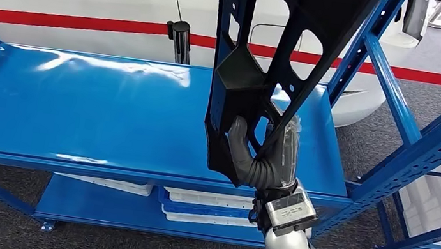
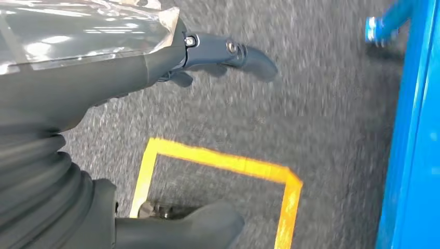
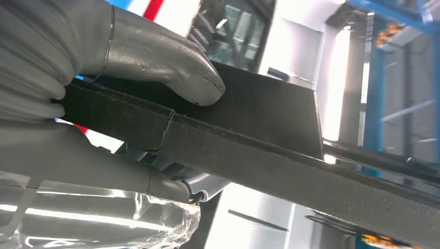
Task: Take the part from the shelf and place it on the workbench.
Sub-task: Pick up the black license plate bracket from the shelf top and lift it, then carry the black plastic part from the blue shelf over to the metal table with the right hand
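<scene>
Part: the black part [image 1: 257, 71] stands nearly upright above the blue shelf [image 1: 78, 112], toward its right end, raised off the shelf deck.
My right hand: my right hand [image 1: 262, 156] grips the part's lower end, thumb [image 3: 166, 57] pressed on its flat face.
My left hand: my left hand [image 2: 93, 72] hangs over grey carpet near a yellow floor marking [image 2: 218, 163], fingers apart, apparently holding nothing; the view is blurred.

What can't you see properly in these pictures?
- Black part: its top is cut off by the head view's upper edge.
- Right hand: the part hides most of its fingers in the head view.
- Floor: blurred in the left wrist view.
- Left hand: part is hidden under clear plastic wrap.
- Workbench: cannot tell where it stands.
</scene>
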